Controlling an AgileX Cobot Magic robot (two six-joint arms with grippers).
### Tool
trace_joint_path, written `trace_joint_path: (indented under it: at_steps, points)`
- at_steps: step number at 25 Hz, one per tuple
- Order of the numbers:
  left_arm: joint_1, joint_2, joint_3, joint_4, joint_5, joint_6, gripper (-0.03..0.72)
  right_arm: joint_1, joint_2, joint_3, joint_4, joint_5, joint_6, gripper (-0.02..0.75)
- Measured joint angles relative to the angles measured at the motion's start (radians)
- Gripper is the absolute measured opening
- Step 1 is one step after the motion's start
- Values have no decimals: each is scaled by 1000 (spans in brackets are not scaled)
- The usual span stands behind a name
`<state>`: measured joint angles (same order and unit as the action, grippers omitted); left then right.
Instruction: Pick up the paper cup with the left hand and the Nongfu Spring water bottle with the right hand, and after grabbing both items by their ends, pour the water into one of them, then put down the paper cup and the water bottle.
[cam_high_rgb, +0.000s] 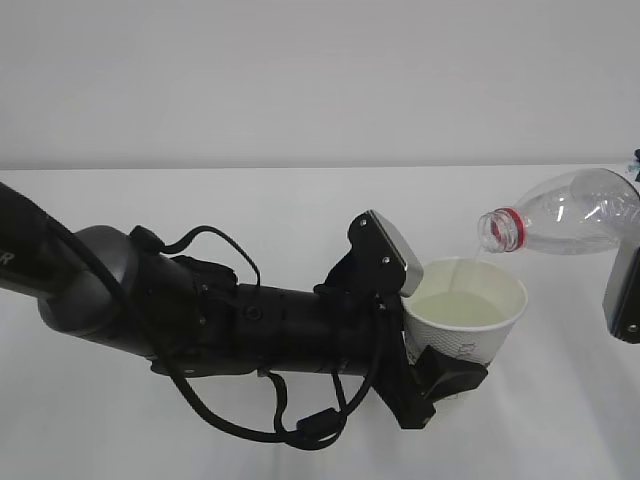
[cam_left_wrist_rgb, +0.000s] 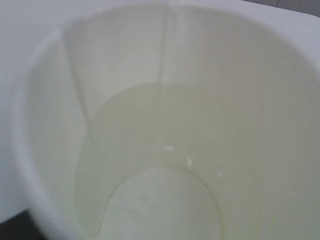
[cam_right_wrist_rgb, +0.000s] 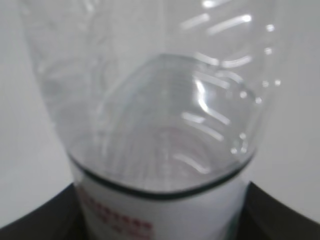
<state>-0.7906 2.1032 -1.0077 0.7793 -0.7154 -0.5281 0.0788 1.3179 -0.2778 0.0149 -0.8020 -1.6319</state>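
The left hand (cam_high_rgb: 440, 330) has its jaws closed around the paper cup (cam_high_rgb: 465, 325), one finger at the rim side and the other low near the base, and holds it in the air above the white table (cam_high_rgb: 300, 200). The cup is tilted a little and the water (cam_left_wrist_rgb: 150, 150) fills a good part of it. The right hand (cam_high_rgb: 625, 295) is mostly out of the exterior view; its wrist view shows dark jaws on both sides of the label, so it seems to grip the bottle (cam_high_rgb: 570, 215) at the lower end. The bottle lies almost level, its open mouth with the red ring just above the far rim of the cup.

I judge the cup is soft and now heavier; a strong squeeze can bend the wall and spill. The bottle looks nearly empty, light, thin and easy to dent. Both are better held low and gently.
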Motion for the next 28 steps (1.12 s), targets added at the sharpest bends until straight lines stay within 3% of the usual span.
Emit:
trace_joint_path:
  at_steps: [28]
  points:
    - [0, 0, 0, 0, -29, 0, 528, 0, -1, 0, 0, 0, 117, 431]
